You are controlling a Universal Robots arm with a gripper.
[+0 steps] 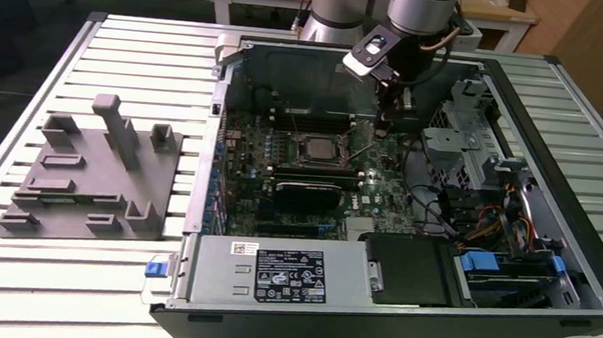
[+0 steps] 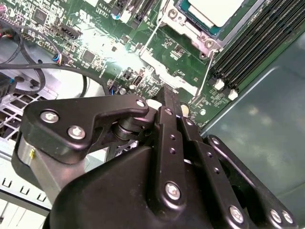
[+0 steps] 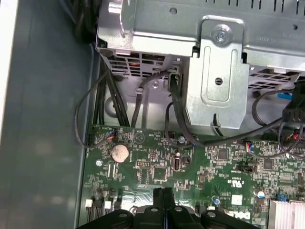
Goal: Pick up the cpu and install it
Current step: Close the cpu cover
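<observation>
Inside the open black computer case (image 1: 553, 261), at its far end, the black two-finger gripper (image 1: 389, 111) hangs above the green motherboard (image 1: 381, 187) — its fingertips (image 3: 164, 194) pressed together, nothing between them. The small square silvery cpu (image 1: 314, 147) sits in its socket, just to the exterior view's left of the gripper. Farther left, outside the case, a grey moulded plastic tray (image 1: 84, 192) lies on the slatted table (image 1: 128, 42).
</observation>
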